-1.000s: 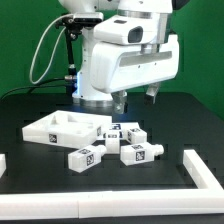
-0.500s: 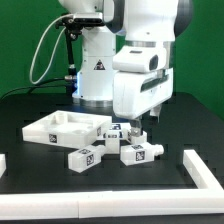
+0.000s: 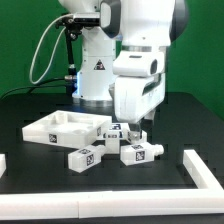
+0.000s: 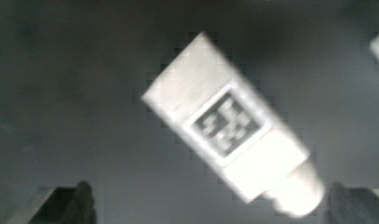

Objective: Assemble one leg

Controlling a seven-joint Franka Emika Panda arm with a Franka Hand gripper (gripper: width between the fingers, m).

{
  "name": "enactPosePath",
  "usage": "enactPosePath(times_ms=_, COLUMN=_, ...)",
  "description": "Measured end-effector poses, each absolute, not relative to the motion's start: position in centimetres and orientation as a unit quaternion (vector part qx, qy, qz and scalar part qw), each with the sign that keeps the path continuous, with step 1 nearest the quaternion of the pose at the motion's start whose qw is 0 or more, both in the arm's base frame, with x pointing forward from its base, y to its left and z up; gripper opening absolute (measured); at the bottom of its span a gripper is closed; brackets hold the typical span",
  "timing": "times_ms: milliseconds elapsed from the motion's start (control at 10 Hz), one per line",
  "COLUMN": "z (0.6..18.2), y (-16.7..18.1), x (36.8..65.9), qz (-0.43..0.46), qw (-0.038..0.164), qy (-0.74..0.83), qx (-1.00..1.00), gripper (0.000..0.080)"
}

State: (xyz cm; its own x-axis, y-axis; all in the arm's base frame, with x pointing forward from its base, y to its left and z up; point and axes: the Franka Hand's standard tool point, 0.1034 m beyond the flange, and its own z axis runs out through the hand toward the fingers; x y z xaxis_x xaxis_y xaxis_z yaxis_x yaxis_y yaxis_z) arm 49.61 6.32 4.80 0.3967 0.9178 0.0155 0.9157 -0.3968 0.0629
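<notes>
Several white legs with code tags lie on the black table: one [image 3: 83,157] in front, one [image 3: 140,152] to its right, and two [image 3: 120,130] close together behind them. My gripper [image 3: 140,121] hangs just above the back legs. In the wrist view a leg [image 4: 221,115] lies slanted below me, blurred, with its tag facing up and its rounded peg end [image 4: 303,186] close to one dark finger [image 4: 356,206]. The other finger [image 4: 61,205] is far off to the side. The gripper [image 4: 207,206] is open and holds nothing.
The large flat white panel with a raised rim [image 3: 50,128] lies at the exterior view's left of the legs. A white bar [image 3: 205,170] lies at the front right and another white piece [image 3: 3,161] at the left edge. The robot base stands behind.
The arm has come down and shifted slightly toward the exterior view's right, bringing the gripper from well above the table to just over the back legs. The parts have not moved.
</notes>
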Motion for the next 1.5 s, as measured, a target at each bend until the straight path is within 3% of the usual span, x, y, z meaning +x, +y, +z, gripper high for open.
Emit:
enactPosePath(times_ms=200, z=2.5, y=6.7, x=49.0, qz=0.013, qw=0.013, qy=0.568, qx=0.823, gripper=0.065)
enactPosePath(times_ms=500, z=1.1, y=6.6, x=49.3, qz=0.007, qw=0.008, qy=0.566, qx=0.824, gripper=0.065)
enactPosePath(times_ms=600, z=1.1, y=6.6, x=49.3, qz=0.008, qw=0.008, qy=0.567, qx=0.824, gripper=0.0526)
enactPosePath(times_ms=700, z=1.1, y=6.6, x=49.3, qz=0.007, qw=0.008, qy=0.567, qx=0.824, gripper=0.0526)
enactPosePath(times_ms=900, z=1.1, y=6.6, x=49.2, qz=0.007, qw=0.008, qy=0.567, qx=0.824, gripper=0.0283)
enactPosePath(times_ms=1000, z=1.1, y=6.6, x=49.2, qz=0.007, qw=0.008, qy=0.567, qx=0.824, gripper=0.0283)
enactPosePath(times_ms=1100, z=1.1, y=6.8, x=49.1, qz=-0.003, qw=0.005, qy=0.563, qx=0.827, gripper=0.0285)
enactPosePath(times_ms=1300, z=3.8, y=10.2, x=50.4, qz=-0.024, qw=0.002, qy=0.555, qx=0.832, gripper=0.0285)
enactPosePath(times_ms=1500, z=4.9, y=12.5, x=47.6, qz=0.005, qw=0.006, qy=0.5, qx=0.866, gripper=0.0285)
